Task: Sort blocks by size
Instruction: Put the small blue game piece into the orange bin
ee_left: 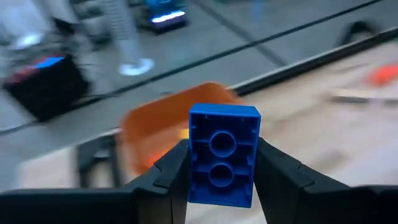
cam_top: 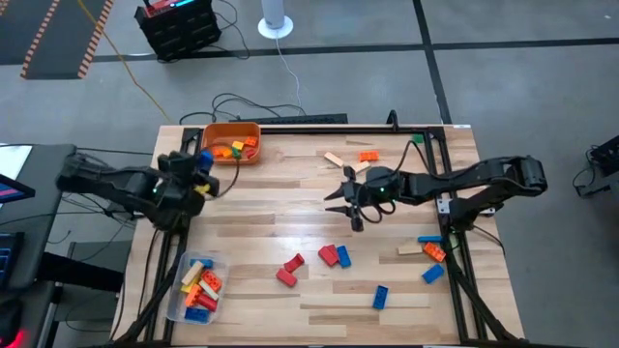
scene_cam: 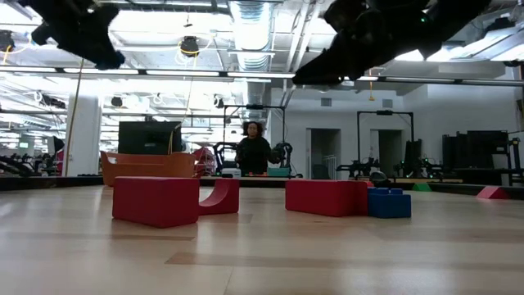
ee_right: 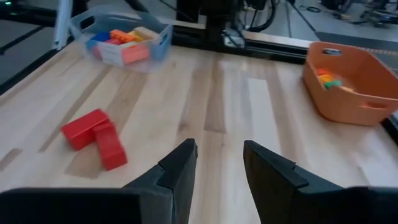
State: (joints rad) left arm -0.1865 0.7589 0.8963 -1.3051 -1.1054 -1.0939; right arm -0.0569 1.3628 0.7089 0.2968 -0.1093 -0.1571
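My left gripper [cam_top: 201,169] is at the table's left side, near the orange bin [cam_top: 232,142], shut on a blue block [ee_left: 222,154] that it holds above the table. My right gripper [cam_top: 345,200] is open and empty over the table's middle, above the wood. Loose blocks lie flat on the table: red ones and a blue one [cam_top: 329,257] near the front middle, a blue one [cam_top: 381,297], several at the right [cam_top: 430,253], a tan one [cam_top: 335,159] and an orange one [cam_top: 368,156] at the back. The orange bin and the clear tub [cam_top: 197,286] hold several blocks. My left gripper pinches the blue block's two long sides [ee_left: 194,163] between its two fingers. The block's hollow underside with two round tubes faces the wrist camera. The block is lifted clear of the table, its free end standing out past the fingertips.
The dark frame rails [cam_top: 451,232] run along the table's right side and back edge. Bare wood lies between the two grippers [cam_top: 271,203]. In the low view a person [scene_cam: 252,152] stands far behind the table.
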